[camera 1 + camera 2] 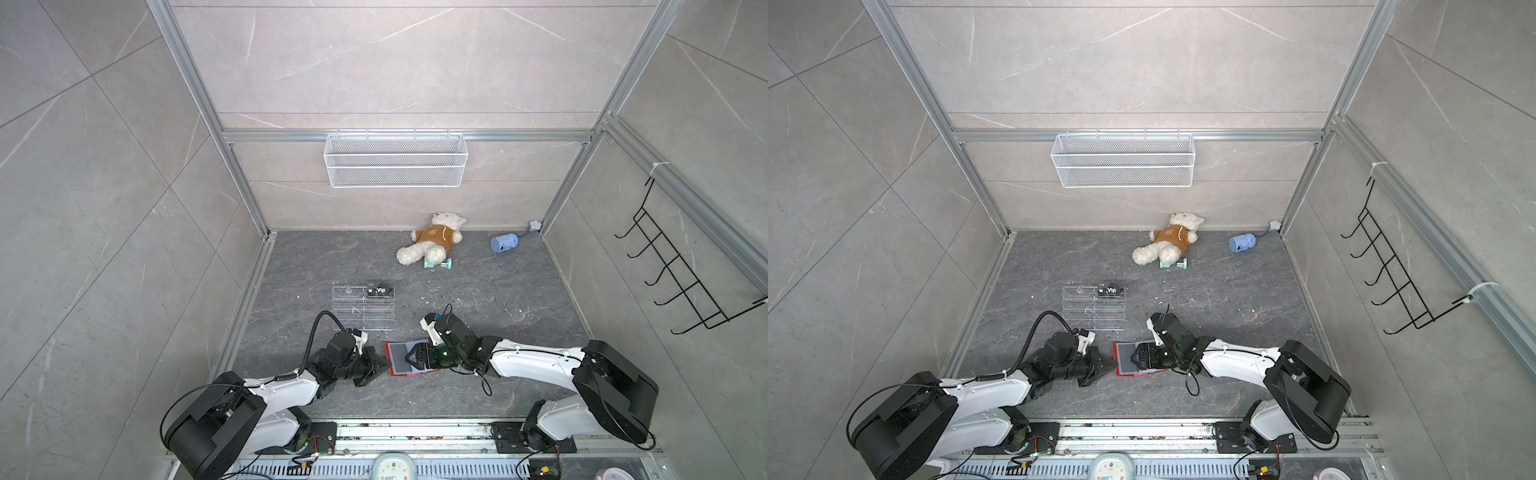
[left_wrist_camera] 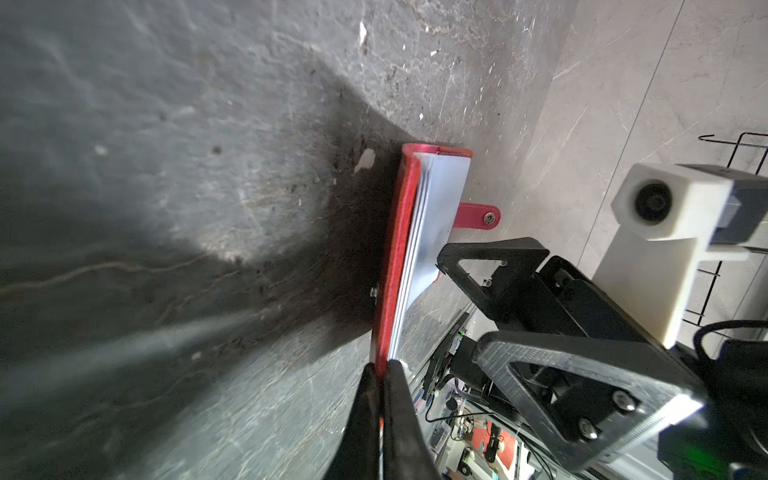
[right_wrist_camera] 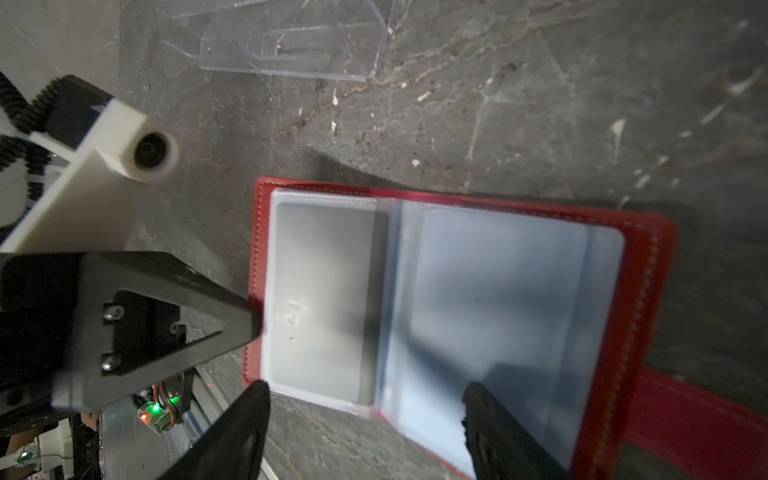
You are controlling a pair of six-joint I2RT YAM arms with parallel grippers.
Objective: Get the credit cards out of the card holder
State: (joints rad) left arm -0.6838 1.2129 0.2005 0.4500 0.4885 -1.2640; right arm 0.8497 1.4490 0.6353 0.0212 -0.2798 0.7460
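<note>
Now the left tool (image 2: 380,370) pinches the card holder (image 3: 648,291) by its red edge while the right tool (image 3: 366,388) gapes wide over the grey card (image 3: 328,299), and that thin pinch could slip if the sleeve drags.

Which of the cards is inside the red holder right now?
The plain grey card, tucked in a clear sleeve of the card holder; the black Vip card stands in the acrylic rack.

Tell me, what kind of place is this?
Probably a robot test booth, not a house: tiled walls in an aluminium frame, a left arm and right arm mounted on a metal rail, and a teddy bear.
</note>
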